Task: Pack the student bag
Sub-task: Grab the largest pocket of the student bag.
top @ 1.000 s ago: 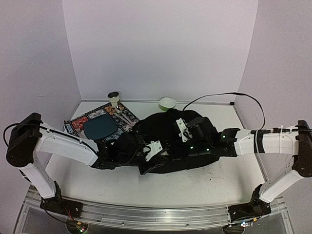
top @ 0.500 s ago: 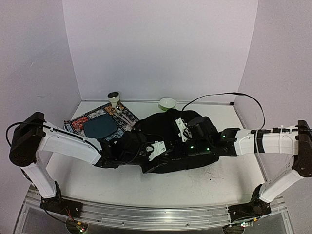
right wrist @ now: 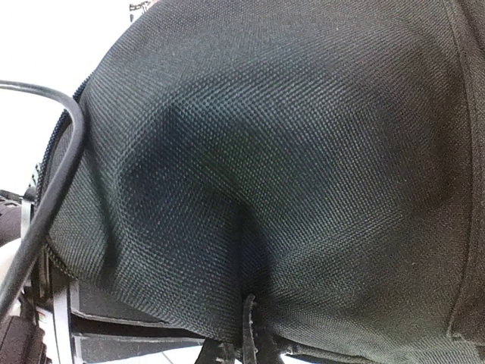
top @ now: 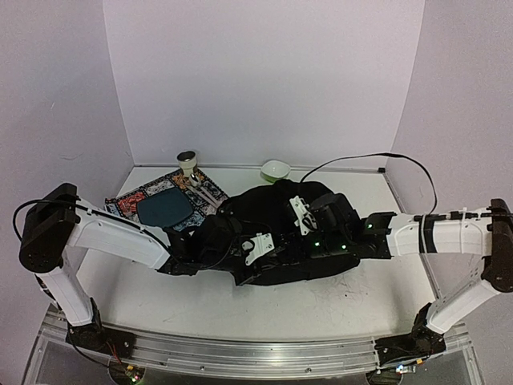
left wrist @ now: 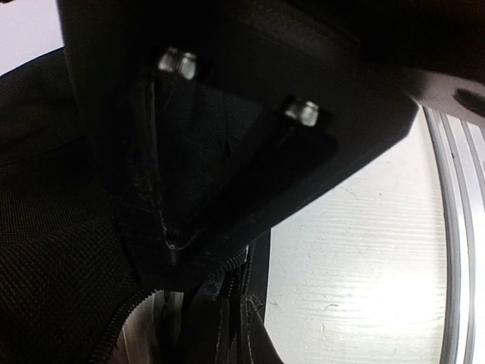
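we see student bag point(top: 280, 233) slumped on the desk point(top: 200, 301). left fingers point(left wrist: 250, 199) closed narrow at its near-left edge, tips buried in fabric; we can't tell if they hold any. right fingers point(right wrist: 248, 334) closed, pinching puckered fabric on the bag's right side.

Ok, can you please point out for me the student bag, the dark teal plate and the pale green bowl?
student bag point(top: 263, 207): top external view, on the black fabric of its upper side.
dark teal plate point(top: 164, 210): top external view, on the middle of its face.
pale green bowl point(top: 275, 169): top external view, on its inside.
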`<action>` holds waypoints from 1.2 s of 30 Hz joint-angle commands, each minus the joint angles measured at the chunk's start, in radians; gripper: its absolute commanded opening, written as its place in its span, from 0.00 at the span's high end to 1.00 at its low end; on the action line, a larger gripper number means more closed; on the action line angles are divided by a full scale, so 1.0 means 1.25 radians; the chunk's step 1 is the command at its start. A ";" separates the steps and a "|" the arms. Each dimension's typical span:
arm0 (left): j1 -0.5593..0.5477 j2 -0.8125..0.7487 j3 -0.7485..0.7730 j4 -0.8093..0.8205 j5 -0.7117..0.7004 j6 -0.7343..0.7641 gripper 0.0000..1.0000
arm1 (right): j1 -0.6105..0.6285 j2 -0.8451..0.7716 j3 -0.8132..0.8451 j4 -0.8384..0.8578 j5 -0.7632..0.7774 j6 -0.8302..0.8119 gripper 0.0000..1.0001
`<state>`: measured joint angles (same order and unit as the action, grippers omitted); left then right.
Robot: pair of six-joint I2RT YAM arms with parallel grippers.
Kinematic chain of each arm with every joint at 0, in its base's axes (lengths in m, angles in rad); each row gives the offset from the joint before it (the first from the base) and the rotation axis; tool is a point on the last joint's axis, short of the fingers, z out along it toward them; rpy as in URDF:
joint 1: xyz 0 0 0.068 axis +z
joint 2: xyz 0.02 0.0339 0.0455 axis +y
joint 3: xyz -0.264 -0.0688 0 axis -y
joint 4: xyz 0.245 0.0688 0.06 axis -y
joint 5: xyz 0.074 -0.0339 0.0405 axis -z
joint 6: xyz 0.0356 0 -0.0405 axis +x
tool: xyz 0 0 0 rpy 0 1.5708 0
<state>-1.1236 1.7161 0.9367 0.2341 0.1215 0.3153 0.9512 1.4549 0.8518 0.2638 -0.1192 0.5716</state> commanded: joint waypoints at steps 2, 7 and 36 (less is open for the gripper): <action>0.004 -0.003 0.051 -0.061 -0.022 -0.004 1.00 | 0.005 -0.044 -0.002 0.042 -0.012 -0.008 0.98; 0.004 -0.023 0.049 -0.065 -0.051 0.029 0.84 | 0.005 -0.045 -0.002 0.042 -0.013 -0.013 0.98; 0.023 -0.080 0.144 -0.223 0.030 -0.035 1.00 | 0.004 -0.018 -0.014 -0.002 0.079 0.006 0.95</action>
<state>-1.1030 1.6982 1.0371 0.0213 0.1161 0.3524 0.9528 1.4319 0.8410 0.2772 -0.0766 0.5724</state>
